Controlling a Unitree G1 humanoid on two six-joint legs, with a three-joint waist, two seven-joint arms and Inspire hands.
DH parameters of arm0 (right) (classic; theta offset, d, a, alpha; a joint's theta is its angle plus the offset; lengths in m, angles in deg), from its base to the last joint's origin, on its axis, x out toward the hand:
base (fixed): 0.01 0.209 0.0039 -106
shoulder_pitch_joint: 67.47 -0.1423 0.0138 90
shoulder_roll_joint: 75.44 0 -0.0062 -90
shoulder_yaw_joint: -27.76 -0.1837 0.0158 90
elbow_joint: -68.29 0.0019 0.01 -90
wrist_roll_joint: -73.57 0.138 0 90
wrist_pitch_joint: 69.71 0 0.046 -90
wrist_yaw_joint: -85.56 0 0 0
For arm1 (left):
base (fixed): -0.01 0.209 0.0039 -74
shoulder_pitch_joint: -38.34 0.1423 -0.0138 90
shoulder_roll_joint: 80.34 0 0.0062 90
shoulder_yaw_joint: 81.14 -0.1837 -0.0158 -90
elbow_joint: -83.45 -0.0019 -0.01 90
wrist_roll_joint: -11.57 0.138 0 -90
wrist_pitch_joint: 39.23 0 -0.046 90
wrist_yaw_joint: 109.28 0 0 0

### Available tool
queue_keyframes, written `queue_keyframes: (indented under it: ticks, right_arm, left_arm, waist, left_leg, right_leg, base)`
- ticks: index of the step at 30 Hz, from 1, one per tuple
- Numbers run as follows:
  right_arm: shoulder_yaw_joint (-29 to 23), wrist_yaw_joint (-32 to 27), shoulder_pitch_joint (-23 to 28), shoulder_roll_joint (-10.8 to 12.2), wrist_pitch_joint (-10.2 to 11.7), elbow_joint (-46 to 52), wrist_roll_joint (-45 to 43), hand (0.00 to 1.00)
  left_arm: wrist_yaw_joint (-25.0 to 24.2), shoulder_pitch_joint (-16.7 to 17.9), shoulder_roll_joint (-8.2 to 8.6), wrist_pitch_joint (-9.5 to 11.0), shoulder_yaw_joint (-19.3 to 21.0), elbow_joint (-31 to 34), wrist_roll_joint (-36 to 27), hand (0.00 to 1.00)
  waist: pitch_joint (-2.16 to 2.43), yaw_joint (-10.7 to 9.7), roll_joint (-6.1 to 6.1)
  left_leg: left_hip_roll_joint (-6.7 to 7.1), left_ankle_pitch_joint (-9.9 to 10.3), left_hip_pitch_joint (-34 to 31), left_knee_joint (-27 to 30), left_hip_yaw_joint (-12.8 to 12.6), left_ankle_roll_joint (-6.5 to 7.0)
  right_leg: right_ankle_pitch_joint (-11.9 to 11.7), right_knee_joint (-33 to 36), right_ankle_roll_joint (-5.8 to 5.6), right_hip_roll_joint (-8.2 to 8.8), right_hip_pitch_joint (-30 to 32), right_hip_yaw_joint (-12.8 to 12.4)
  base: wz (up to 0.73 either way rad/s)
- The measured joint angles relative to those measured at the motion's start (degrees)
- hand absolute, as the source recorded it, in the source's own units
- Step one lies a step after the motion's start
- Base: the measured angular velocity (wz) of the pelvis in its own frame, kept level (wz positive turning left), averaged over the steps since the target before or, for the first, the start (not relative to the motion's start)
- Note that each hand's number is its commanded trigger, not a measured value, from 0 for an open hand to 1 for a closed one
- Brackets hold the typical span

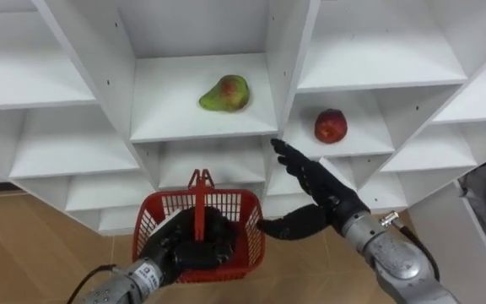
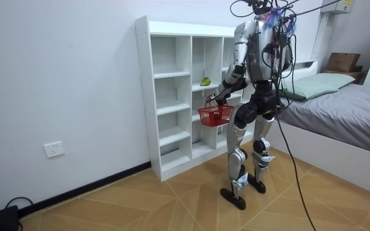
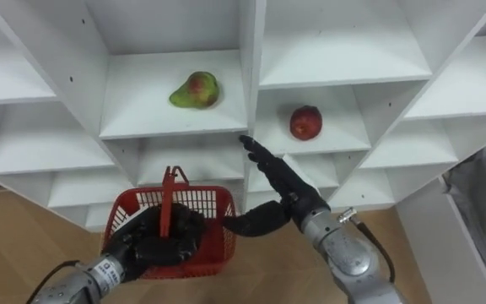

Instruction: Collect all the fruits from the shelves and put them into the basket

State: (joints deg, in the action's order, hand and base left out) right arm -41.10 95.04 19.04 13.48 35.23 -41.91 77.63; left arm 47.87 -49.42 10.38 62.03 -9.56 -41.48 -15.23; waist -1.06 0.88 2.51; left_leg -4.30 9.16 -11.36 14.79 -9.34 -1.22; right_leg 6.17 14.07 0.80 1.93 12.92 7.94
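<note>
- Left eye view: your left hand (image 1: 194,245) is curled round the handle of the red basket (image 1: 230,221) and holds it low in front of the white closet (image 1: 99,51).
- Your right hand (image 1: 315,198) is just right of the basket. Its fingers are straight and close together, and the thumb is spread out towards the basket. The fingertips point up at the front edge of an upright divider (image 1: 292,51).
- The green fruit (image 1: 224,94), which has a red blush, lies on a shelf up and left of your right hand, straight above your left hand.
- The red apple (image 1: 331,126) lies 1 compartment to the right, on a slightly lower shelf. It is just above and right of your right fingertips, apart from them.
- Right eye view: the left hand is clenched on the handle. The right hand is flat and holds nothing, with the apple to the right of its fingertips.
- Room view: you stand upright on the wooden floor (image 2: 172,205), close in front of the closet, and the basket hangs from your left hand on the closet side. A bed (image 2: 339,109) stands at the room view's right, and a wall socket (image 2: 54,149) is well off at its left.
</note>
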Motion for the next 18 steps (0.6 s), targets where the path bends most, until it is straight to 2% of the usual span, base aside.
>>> queue_keyframes:
  ticks: [2, 6, 8, 16, 18]
  right_arm:
    - [0.0, 0.0, 0.1, -0.9, 0.0, 1.5, 0.0, 0.00]
    - [0.0, 0.0, 0.1, -1.4, 0.0, 4.9, 0.2, 0.00]
    - [0.0, 0.0, 0.1, -1.4, 0.0, 6.4, 0.1, 0.00]
    - [0.0, 1.1, -0.1, -1.4, 0.0, 11.5, 0.1, 0.00]
    - [0.0, 1.2, -0.1, -1.4, 0.0, 11.7, 0.1, 0.00]
  left_arm:
    - [0.3, 0.1, -0.05, 0.0, 0.7, 0.0, 1.3, 1.00]
    - [1.1, 0.2, -0.13, 0.0, 1.4, -0.1, 2.3, 1.00]
    - [1.4, 0.2, -0.08, 0.0, 1.4, -0.1, 2.7, 1.00]
    - [1.4, 0.2, -0.17, 0.1, 1.5, -0.4, 2.8, 1.00]
    - [1.5, 0.2, -0.18, 0.4, 1.5, -2.2, 2.8, 1.00]
  waist:
    - [-0.17, 0.7, 0.46]
    - [-0.01, 1.2, 2.50]
    - [0.00, 1.2, 2.95]
    - [-0.04, 2.1, 2.95]
    - [-0.04, 2.5, 2.96]
  left_leg:
    - [0.03, 0.0, -0.1, -0.1, 0.0, 0.00]
    - [-0.01, 0.0, 0.0, -0.1, 0.2, -0.04]
    - [0.06, 0.0, 0.1, 0.0, 0.5, -0.03]
    - [0.11, 0.0, 0.3, 0.0, 1.5, -0.07]
    - [0.16, 0.0, 1.1, -0.1, 1.6, -0.08]
  right_leg:
    - [0.0, 0.0, 0.01, 0.01, 0.1, -0.1]
    - [0.1, -0.3, 0.04, -0.07, -0.4, 0.1]
    - [0.1, -0.6, -0.01, -0.05, -0.7, 0.2]
    - [0.1, -0.7, -0.01, -0.06, -1.3, 1.0]
    - [0.1, -0.6, 0.00, -0.03, -2.0, 1.0]
  base:
    - [0.00]
    - [0.03]
    - [0.08]
    - [0.05]
    - [0.00]
